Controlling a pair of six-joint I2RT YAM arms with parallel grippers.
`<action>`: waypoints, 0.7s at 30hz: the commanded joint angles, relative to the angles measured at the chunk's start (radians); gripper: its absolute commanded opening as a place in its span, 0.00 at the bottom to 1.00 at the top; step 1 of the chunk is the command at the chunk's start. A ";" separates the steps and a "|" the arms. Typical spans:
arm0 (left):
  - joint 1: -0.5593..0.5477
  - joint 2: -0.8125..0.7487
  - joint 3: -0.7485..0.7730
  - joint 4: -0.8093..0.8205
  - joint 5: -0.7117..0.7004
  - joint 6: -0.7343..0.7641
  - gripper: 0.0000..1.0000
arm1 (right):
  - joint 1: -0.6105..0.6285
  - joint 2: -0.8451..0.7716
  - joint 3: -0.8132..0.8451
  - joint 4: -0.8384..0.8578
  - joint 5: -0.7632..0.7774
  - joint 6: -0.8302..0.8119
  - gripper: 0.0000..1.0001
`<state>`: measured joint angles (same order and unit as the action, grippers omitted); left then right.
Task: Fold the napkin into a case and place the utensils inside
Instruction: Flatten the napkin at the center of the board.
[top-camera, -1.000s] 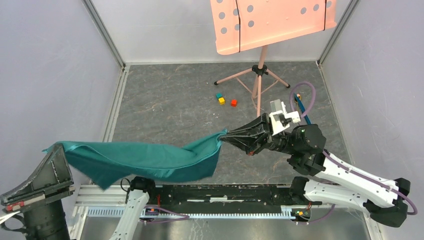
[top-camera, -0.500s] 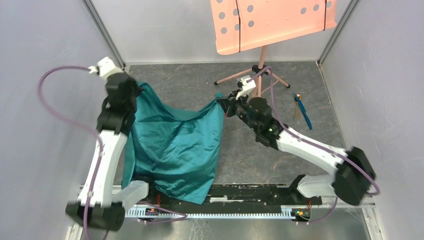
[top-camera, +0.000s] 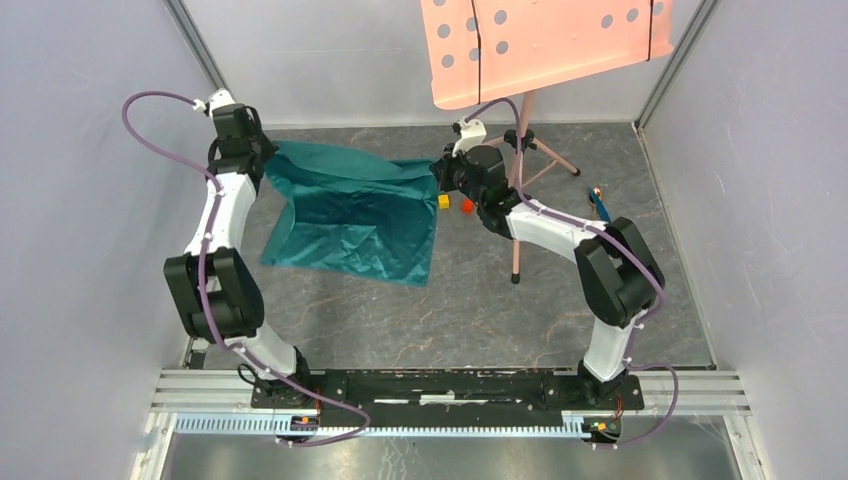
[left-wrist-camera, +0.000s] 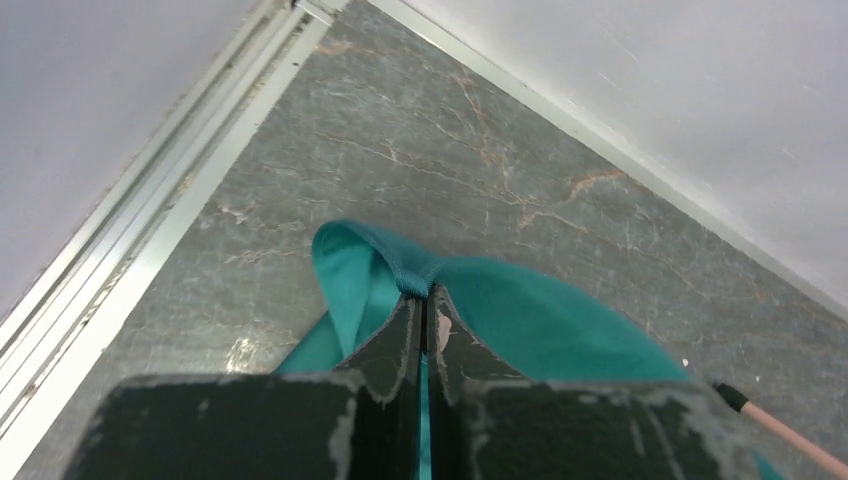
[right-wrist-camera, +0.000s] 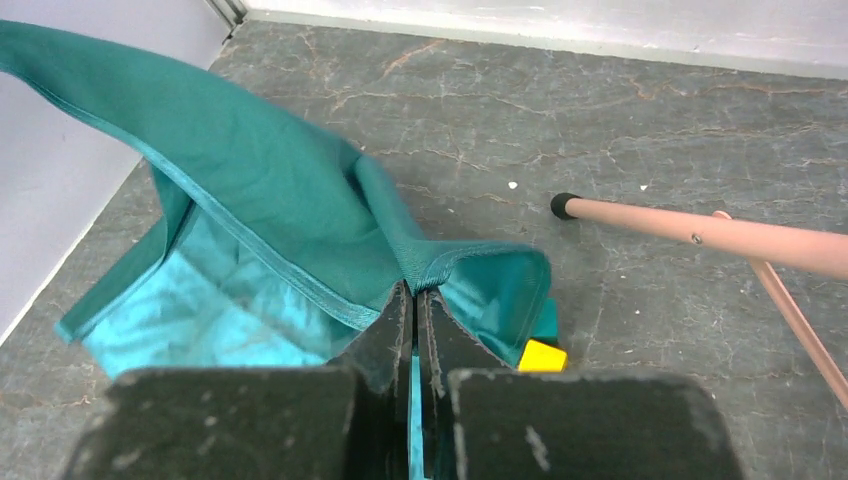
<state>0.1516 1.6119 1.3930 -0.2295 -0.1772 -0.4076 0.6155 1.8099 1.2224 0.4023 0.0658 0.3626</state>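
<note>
The left gripper (left-wrist-camera: 422, 300) had its jaws pinched nearly shut on a hemmed corner of the napkin (top-camera: 350, 215). The right gripper (right-wrist-camera: 413, 297) clamped the neighbouring corner the same way. Between those 2 grips the cloth hung at the far side of the table (top-camera: 450, 300), its lower part rumpled on the surface. It looked light and limp, likely to sag and crease wherever unsupported, so the stitched corner hems seemed the surest hold. A yellow cube (right-wrist-camera: 541, 355) sat just beside the right jaws. The utensils (top-camera: 602, 212) lay well apart, further right.
</note>
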 joint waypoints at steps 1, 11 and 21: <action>0.020 0.070 0.072 0.030 0.200 0.104 0.02 | -0.015 0.068 0.074 0.051 -0.118 0.008 0.00; 0.035 0.107 0.142 -0.079 0.336 0.082 0.02 | -0.014 0.097 0.123 -0.003 -0.251 -0.018 0.00; 0.046 -0.389 -0.016 -0.182 0.346 0.007 0.02 | 0.052 -0.316 -0.152 -0.003 -0.352 0.036 0.00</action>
<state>0.1940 1.4788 1.4052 -0.3973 0.1486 -0.3683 0.6147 1.7149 1.1419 0.3386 -0.2348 0.3855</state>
